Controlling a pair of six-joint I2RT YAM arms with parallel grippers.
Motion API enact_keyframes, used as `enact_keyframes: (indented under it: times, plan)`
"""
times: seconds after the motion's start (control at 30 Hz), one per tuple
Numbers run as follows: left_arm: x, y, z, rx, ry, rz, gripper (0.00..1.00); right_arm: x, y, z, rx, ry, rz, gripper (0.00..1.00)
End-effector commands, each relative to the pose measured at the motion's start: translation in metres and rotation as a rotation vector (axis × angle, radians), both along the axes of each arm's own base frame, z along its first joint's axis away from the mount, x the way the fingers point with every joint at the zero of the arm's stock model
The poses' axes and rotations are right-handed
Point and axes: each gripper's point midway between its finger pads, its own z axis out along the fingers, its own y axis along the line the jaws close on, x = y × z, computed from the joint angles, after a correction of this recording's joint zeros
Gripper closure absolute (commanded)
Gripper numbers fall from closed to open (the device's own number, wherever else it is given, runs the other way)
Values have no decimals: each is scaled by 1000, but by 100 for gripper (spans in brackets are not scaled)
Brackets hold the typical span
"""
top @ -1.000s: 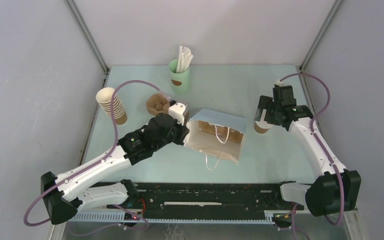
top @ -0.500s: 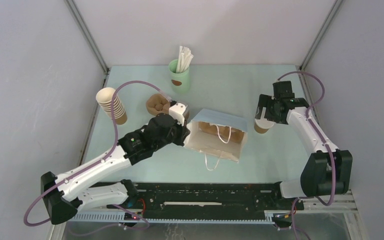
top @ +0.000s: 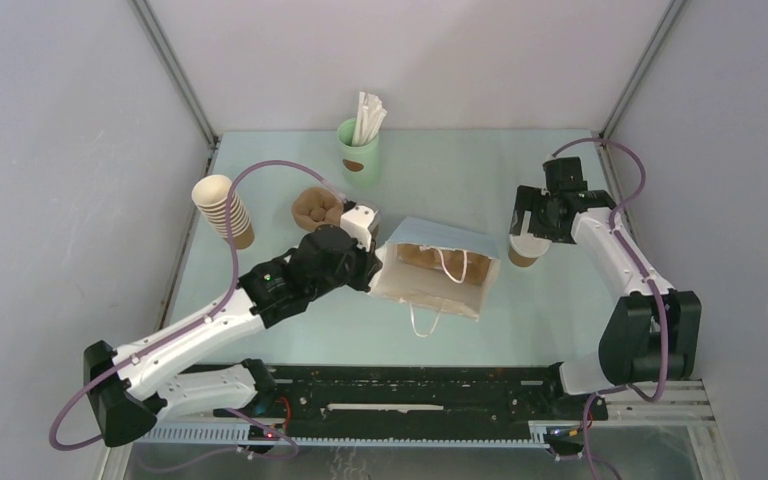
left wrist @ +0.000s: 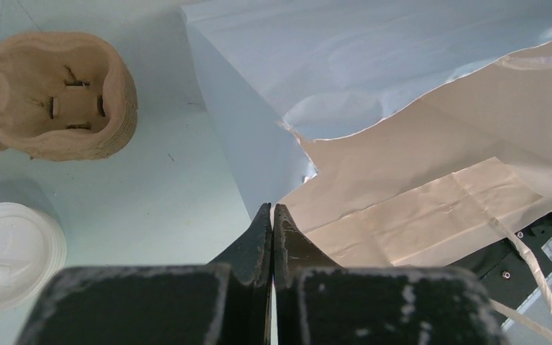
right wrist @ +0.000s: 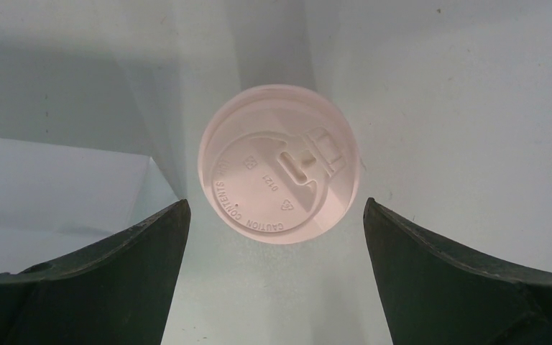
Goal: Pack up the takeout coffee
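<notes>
The takeout coffee (top: 526, 251), a small brown paper cup with a white lid (right wrist: 280, 164), stands upright on the table just right of the paper bag (top: 440, 272). My right gripper (top: 532, 231) hovers over the cup, open. In the right wrist view its fingers (right wrist: 176, 223) flank the lid from above without touching it. The bag, pale blue outside and brown inside (left wrist: 431, 194), has its mouth open toward me. At the left rim of that mouth sits my left gripper (left wrist: 273, 208), shut on the edge of the bag.
A brown pulp cup carrier (top: 315, 208) lies left of the bag. A stack of brown cups (top: 225, 211) stands further left, and a mint-green cup with white sticks (top: 358, 150) at the back. A white lid (left wrist: 11, 251) sits beneath my left wrist.
The right arm's elbow swung inward and the right gripper settled over the cup, still open. The bag's mouth shifted slightly right with the left gripper.
</notes>
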Motion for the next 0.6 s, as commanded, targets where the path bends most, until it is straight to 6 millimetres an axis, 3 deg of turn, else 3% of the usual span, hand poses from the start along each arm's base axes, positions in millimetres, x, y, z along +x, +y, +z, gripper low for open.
enact_keyframes:
  times: [0.0, 0.57]
  plan:
    - [3, -9, 30, -71, -24, -7, 100, 11, -2, 5, -15, -15, 15, 0]
    - [3, -9, 32, -69, -24, -10, 100, 15, 0, -6, -6, 4, 28, 0]
